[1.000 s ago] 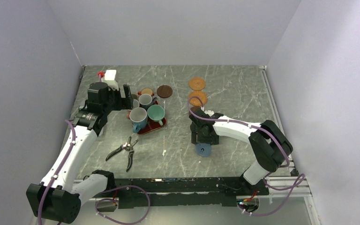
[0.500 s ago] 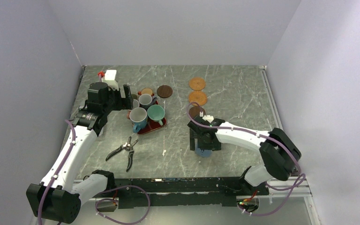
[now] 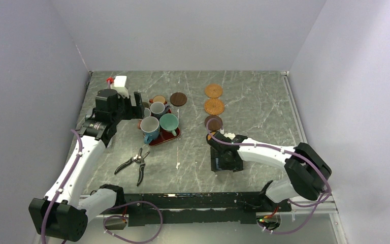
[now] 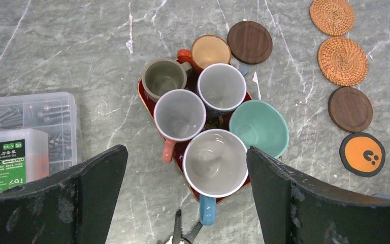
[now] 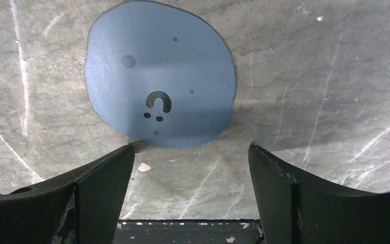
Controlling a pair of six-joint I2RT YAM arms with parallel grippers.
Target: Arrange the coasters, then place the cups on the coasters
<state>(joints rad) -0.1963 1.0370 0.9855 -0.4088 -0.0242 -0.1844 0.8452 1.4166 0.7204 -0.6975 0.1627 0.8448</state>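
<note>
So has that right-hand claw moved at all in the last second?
Yes. The right gripper has slid toward the near table edge, farther from the nearer woven orange coaster, and now hangs open above the blue coaster.

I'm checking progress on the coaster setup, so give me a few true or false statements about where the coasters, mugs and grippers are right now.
1. None of the six small handled mugs stands on a coaster. True.
2. The right gripper holds the blue round coaster. False: its jaws are open and the coaster lies flat on the marble table.
3. The two woven orange coasters lie next to each other. True.
4. The left gripper grips the teal mug. False: it is open, above the mugs.
</note>
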